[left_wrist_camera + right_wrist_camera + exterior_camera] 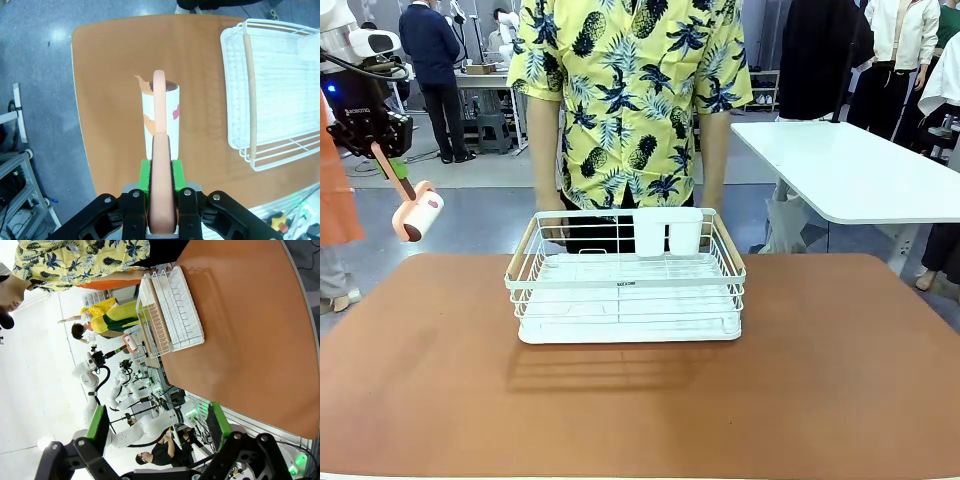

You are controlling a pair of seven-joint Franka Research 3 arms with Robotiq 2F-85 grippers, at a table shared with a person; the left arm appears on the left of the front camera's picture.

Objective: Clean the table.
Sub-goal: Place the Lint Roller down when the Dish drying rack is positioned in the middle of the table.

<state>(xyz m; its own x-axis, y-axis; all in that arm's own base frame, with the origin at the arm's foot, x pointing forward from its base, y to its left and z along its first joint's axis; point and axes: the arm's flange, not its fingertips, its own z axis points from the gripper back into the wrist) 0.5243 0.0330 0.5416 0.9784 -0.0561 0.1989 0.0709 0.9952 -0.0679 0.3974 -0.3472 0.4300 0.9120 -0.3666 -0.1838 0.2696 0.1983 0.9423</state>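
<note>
Green-padded left fingers [161,177] clamp smooth pink roller handle [160,165].

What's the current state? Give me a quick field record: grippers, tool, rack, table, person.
left gripper: shut on lint roller, held above the table's left end
right gripper: open, holding nothing
dish rack: white wire, mid-table toward the far edge
table: reddish-brown top, roller not touching it
person: standing at the far side, hands behind the rack
</note>
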